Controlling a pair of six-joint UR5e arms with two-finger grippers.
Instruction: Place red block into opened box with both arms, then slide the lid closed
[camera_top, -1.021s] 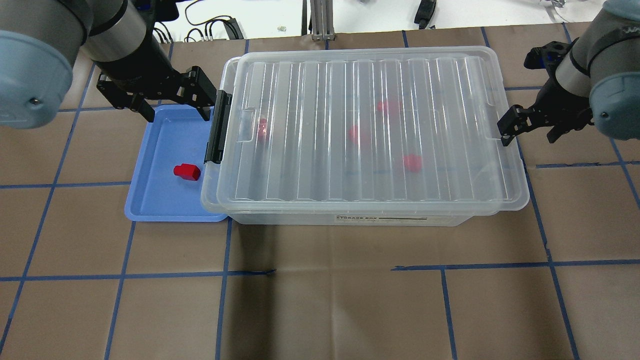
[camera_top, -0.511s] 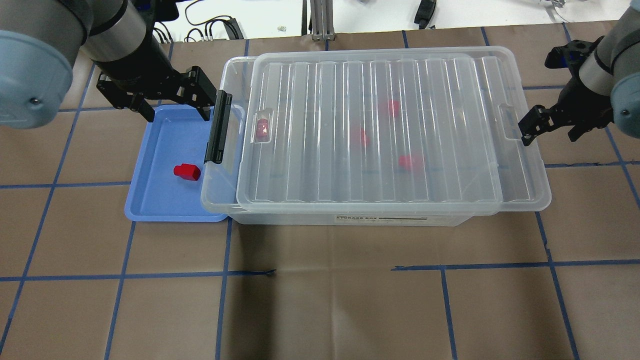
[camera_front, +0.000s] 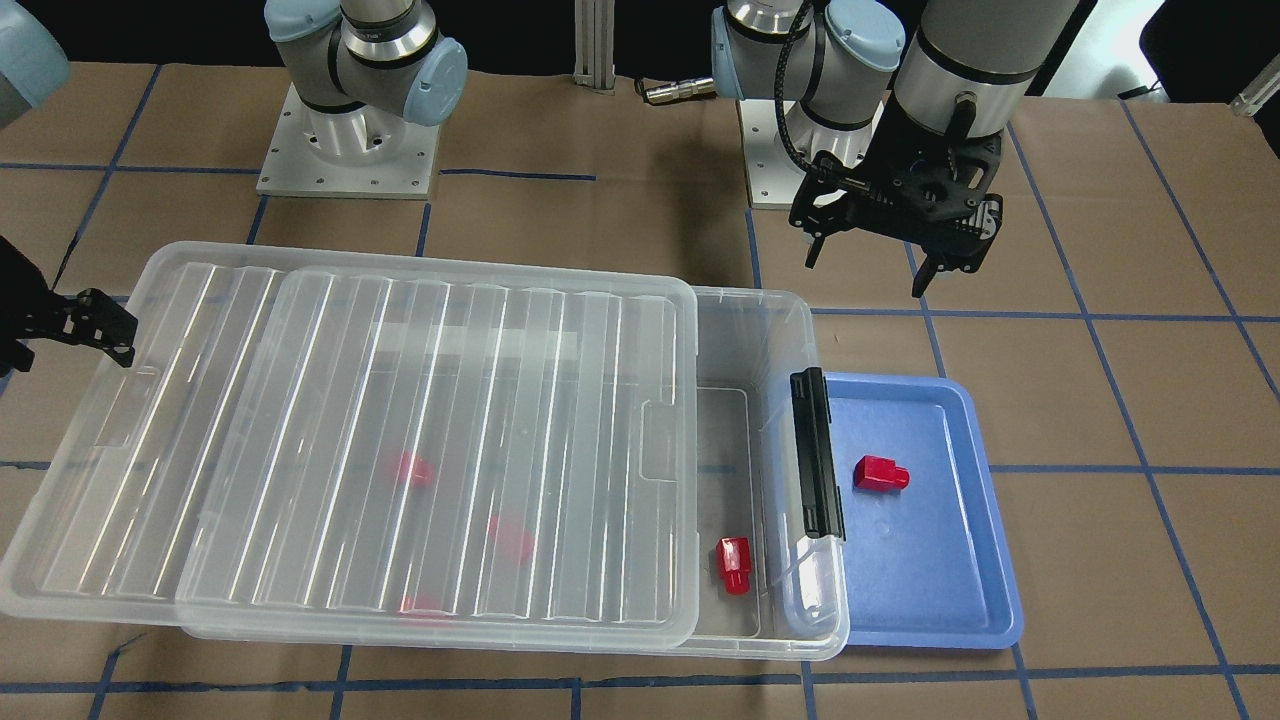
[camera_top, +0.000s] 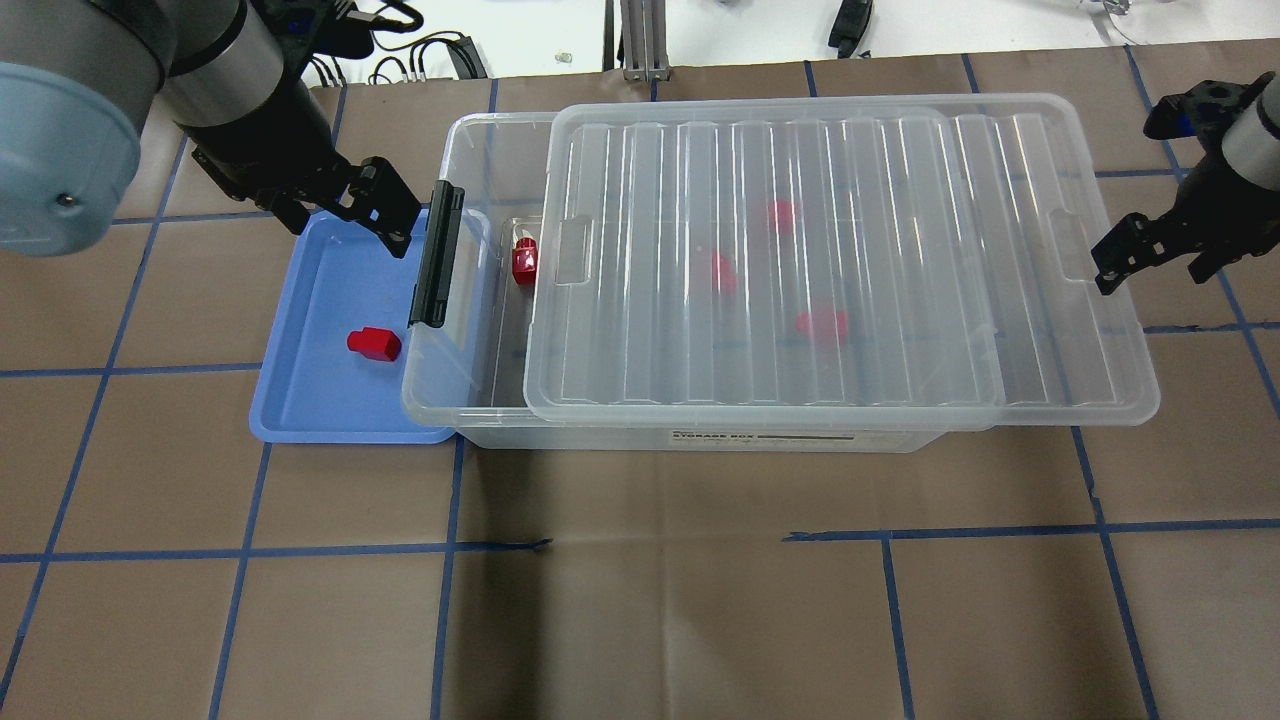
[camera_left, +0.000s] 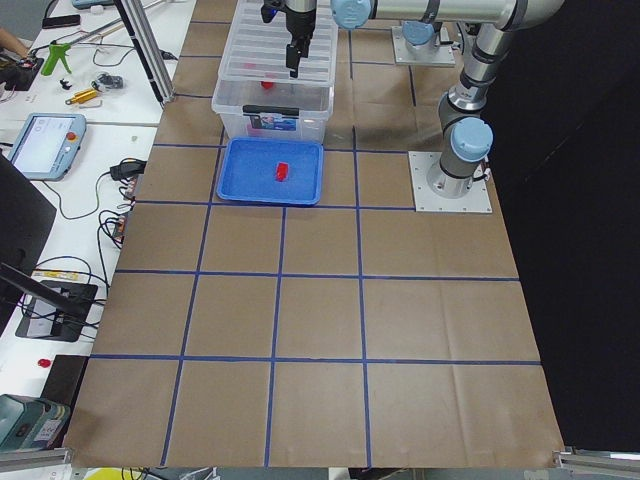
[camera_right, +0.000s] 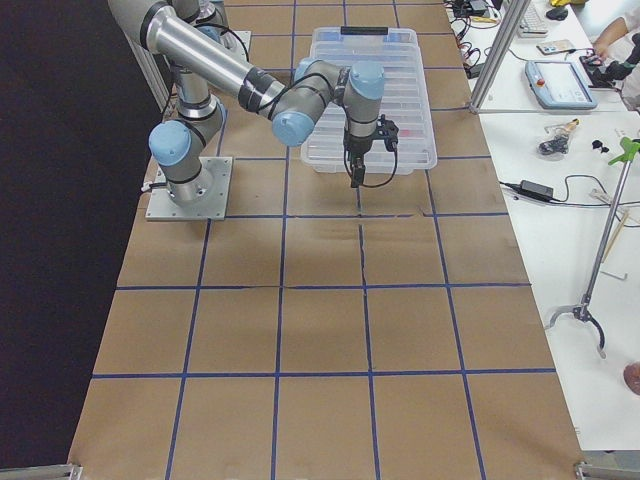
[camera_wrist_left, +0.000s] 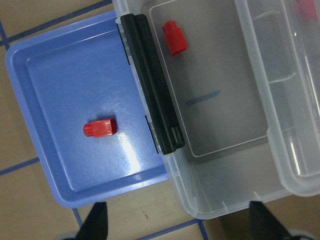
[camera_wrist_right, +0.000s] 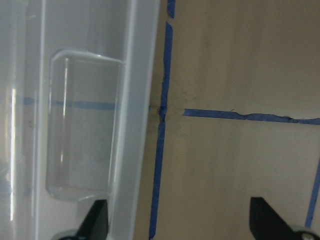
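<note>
One red block (camera_top: 374, 343) (camera_front: 880, 472) (camera_wrist_left: 99, 128) lies in the blue tray. Beside the tray stands the clear box (camera_top: 700, 437) (camera_front: 815, 615), black latch bar (camera_top: 437, 255) facing it. The ribbed lid (camera_top: 800, 350) (camera_front: 350, 400) sits shifted toward my right arm, overhanging that end. The box's latch end is uncovered, and a second red block (camera_top: 524, 262) (camera_wrist_left: 174, 37) shows there. More red blocks are blurred under the lid. My left gripper (camera_top: 345, 232) (camera_front: 865, 272) hovers open over the tray's far edge, holding nothing. My right gripper (camera_top: 1150, 272) is open, straddling the lid's rim beside its tab (camera_wrist_right: 85, 125).
The blue tray (camera_top: 300, 400) touches the box's latch end. Brown paper with a blue tape grid covers the table. Both arm bases (camera_front: 345, 150) stand on the far side in the front-facing view. A side bench (camera_left: 60, 140) with a tablet, cables and tools runs along the table's edge.
The lid has slid toward my right along with the right gripper, uncovering the box's latch end and one red block. My left gripper has turned slightly above the tray.
</note>
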